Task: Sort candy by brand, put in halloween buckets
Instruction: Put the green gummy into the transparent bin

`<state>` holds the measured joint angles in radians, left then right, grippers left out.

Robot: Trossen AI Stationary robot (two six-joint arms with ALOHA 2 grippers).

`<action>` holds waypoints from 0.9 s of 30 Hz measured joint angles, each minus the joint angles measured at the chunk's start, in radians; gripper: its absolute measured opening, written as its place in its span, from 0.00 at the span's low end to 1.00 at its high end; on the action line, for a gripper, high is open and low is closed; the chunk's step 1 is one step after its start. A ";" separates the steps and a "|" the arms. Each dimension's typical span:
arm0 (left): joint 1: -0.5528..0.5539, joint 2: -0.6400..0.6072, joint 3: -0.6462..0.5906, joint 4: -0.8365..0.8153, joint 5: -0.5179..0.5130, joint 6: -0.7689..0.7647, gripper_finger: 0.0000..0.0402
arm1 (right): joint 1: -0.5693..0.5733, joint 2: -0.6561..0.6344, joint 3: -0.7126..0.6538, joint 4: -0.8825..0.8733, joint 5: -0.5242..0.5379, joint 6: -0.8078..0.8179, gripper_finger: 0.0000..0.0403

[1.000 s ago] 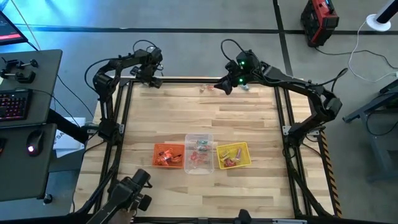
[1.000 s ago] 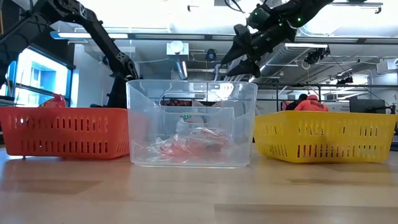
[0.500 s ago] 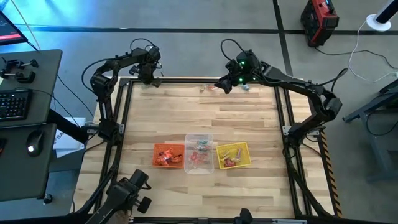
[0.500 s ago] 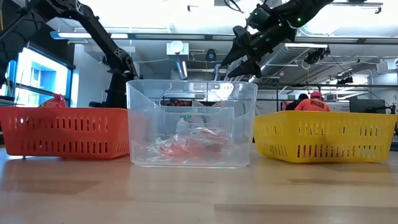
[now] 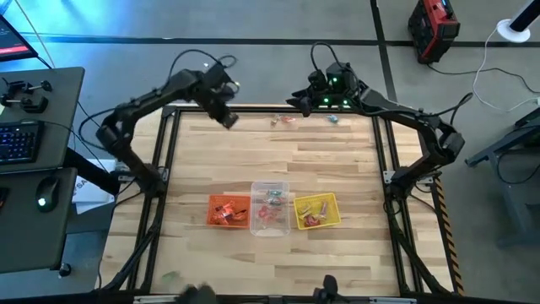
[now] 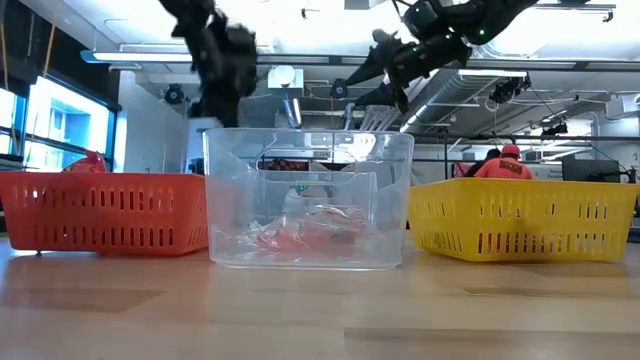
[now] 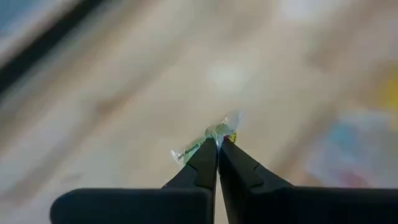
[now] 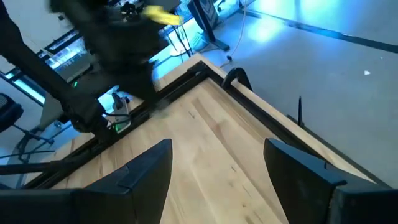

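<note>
The left gripper (image 5: 228, 121) is up over the far left part of the table (image 5: 337, 169), and its jaws are pinched tight on a single green-wrapped candy (image 7: 208, 138). You can see the wrapper poking out on both sides of the fingertips (image 7: 211, 152) in the left wrist view, with blurry wood behind it.

The right gripper (image 5: 297, 98) sits near the far edge of the table, raised well above the wood, jaws spread wide with nothing between them. In the low view it hangs high above the clear tub (image 6: 308, 197).

A few loose candies (image 5: 285, 120) are still lying on the wood at the far edge, near the right gripper, and another small one (image 5: 334, 119) lies a bit further right.

The three tubs stand in a row toward the near side: orange tub (image 5: 229, 211) on the left, clear tub in the middle, yellow tub (image 5: 316, 210) on the right, all touching or just beside each other. Each has some sweets in it already.
</note>
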<state>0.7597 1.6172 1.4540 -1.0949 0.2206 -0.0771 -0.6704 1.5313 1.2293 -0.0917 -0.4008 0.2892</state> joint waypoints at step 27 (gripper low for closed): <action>-0.729 0.092 -0.221 0.557 0.099 -0.110 0.01 | 0.171 -0.310 0.000 -0.180 -0.052 0.095 0.61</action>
<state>0.0309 1.7088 1.2325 -0.5377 0.3201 -0.1872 -0.4994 1.2213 1.2297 -0.2716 -0.4532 0.3843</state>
